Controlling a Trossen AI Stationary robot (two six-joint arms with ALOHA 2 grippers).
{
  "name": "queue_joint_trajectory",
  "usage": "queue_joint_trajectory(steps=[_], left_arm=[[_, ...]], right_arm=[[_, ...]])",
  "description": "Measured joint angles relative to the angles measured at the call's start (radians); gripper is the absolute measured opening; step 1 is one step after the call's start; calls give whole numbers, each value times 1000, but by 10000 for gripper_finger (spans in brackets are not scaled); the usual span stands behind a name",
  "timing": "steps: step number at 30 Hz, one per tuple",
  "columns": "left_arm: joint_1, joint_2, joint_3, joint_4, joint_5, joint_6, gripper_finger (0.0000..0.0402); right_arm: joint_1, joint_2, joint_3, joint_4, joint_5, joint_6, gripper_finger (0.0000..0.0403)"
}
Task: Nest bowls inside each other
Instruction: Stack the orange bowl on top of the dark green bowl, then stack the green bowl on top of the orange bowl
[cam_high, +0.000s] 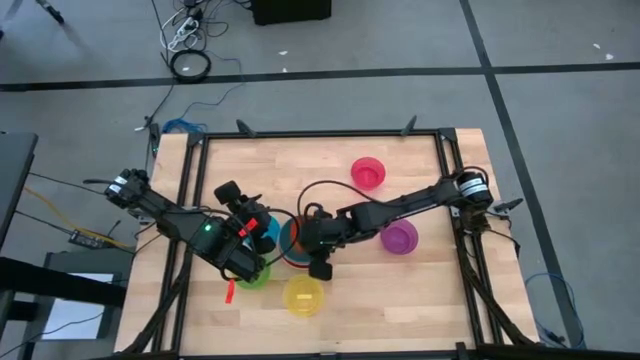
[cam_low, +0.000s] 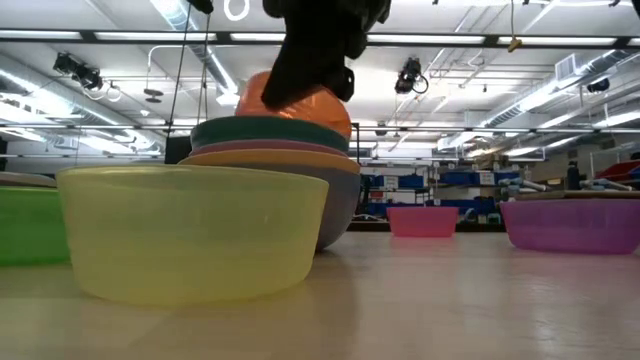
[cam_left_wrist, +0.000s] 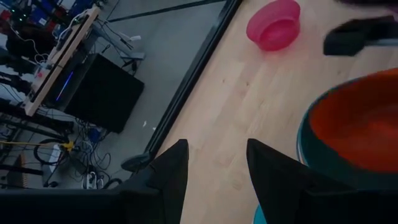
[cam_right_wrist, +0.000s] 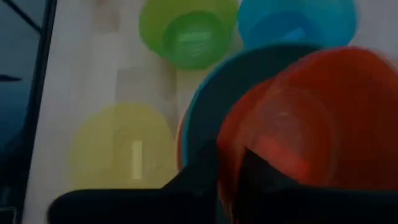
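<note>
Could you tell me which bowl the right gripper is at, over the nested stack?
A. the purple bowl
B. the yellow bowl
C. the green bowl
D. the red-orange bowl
D: in the right wrist view the right gripper straddles the rim of the red-orange bowl, tilted in the teal bowl.

A dark gripper (cam_low: 318, 60) holds a tilted orange bowl (cam_low: 300, 108) over the nested stack (cam_low: 290, 160), behind the yellow bowl (cam_low: 190, 235); pink bowl (cam_low: 422, 221) farther back
</note>
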Motion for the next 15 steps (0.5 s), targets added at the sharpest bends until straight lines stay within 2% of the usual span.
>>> queue_joint_trajectory(steps=[9, 12, 15], left_arm=[[0, 0, 0, -9, 7, 0, 172], [0, 0, 0, -10, 57, 51, 172], [0, 0, 0, -8, 157, 188, 172]], right_arm=[[2, -22, 27, -59, -5, 44, 133], [7, -25, 66, -208, 52, 50, 144], [17, -33, 104, -379, 164, 57, 145]])
